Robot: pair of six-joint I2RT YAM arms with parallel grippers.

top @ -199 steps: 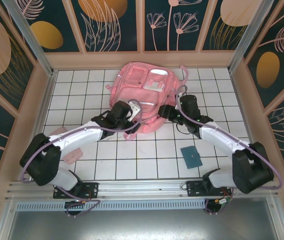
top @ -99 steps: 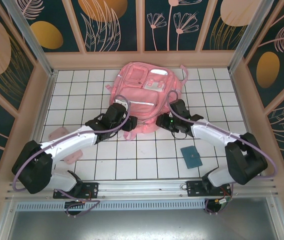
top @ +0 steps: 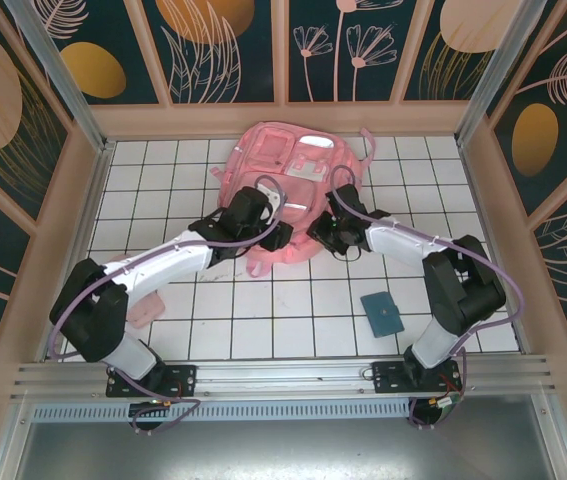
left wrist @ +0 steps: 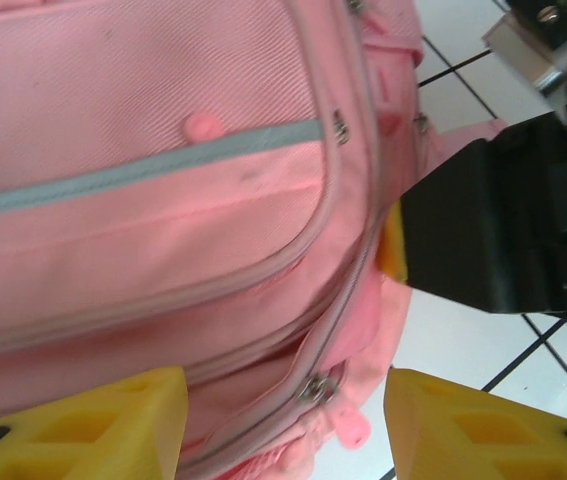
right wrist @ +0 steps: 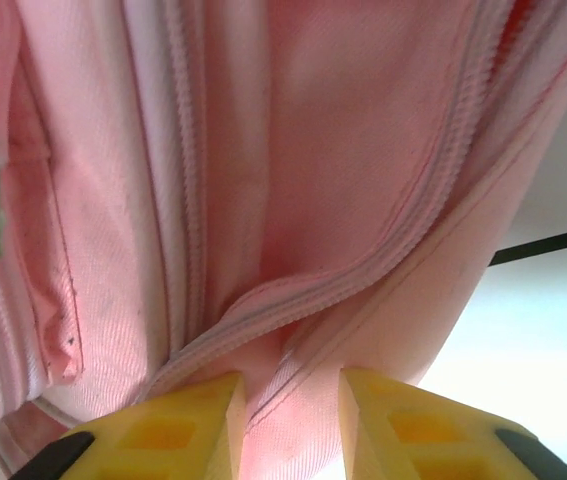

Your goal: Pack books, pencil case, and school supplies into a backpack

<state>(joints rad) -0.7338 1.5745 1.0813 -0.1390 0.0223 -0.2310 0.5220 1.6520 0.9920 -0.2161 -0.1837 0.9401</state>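
Observation:
The pink backpack (top: 291, 175) lies flat at the back middle of the tiled floor, its pale stripe (left wrist: 133, 170) and zippers close in the left wrist view. My left gripper (top: 279, 238) is at the bag's near edge, half open, with a metal zipper slider and pink pull tab (left wrist: 315, 388) between its yellow fingers (left wrist: 83, 420). My right gripper (top: 325, 232) is at the same edge just to the right, its jaws part open around a fold of pink fabric beside a zipper seam (right wrist: 291, 425). The books are out of view.
A flat teal pad (top: 382, 312) lies on the tiles at the front right. Two pale pink items (top: 118, 265) (top: 146, 312) lie at the left, near the left arm. Wooden walls enclose the floor. The right arm's black gripper body (left wrist: 483, 230) sits close beside my left fingers.
Both grippers have moved in to the backpack's near edge and closer together. The right gripper shifted left and has partly closed at the fabric.

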